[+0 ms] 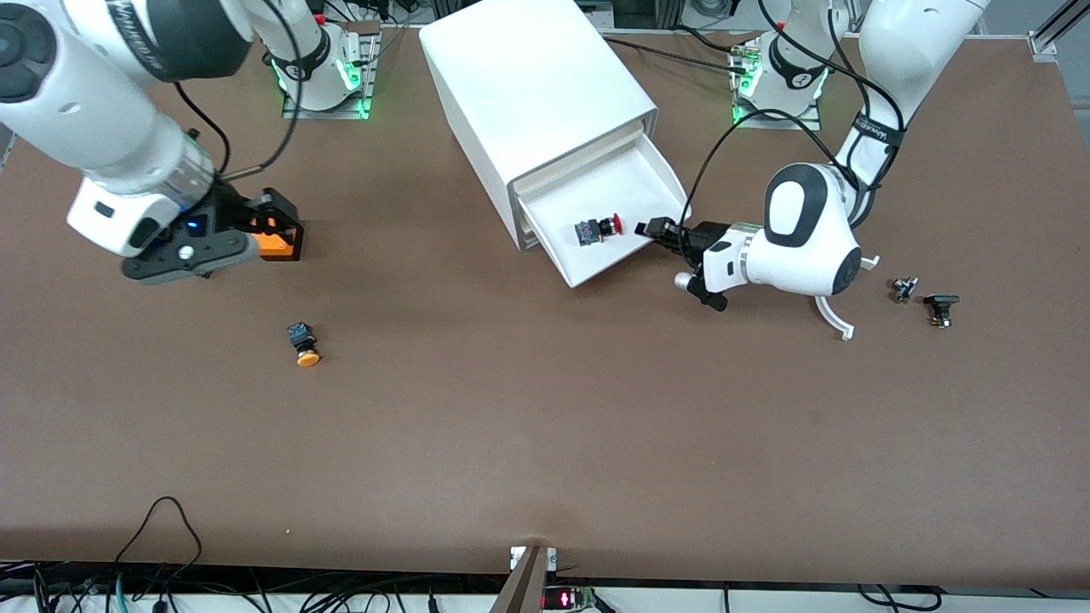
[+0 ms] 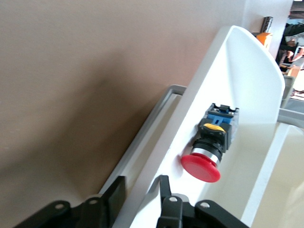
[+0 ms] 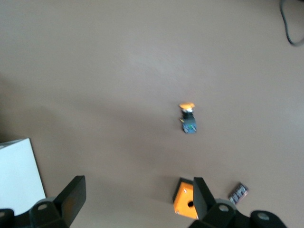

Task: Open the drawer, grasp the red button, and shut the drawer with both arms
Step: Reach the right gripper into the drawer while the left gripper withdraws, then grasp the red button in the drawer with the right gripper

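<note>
Front view: brown table, drawer pulled out, red-capped button inside; left gripper opens around drawer wall, right gripper open over orange box.

Plain white drawer, pulled from a white cabinet, all on a matte brown table. In it, the button: red cap, silver collar, black neck with a yellow tab, blue body. Black left gripper on a white arm. Out on the brown, an orange-capped button and an orange cube box with black edging.
</note>
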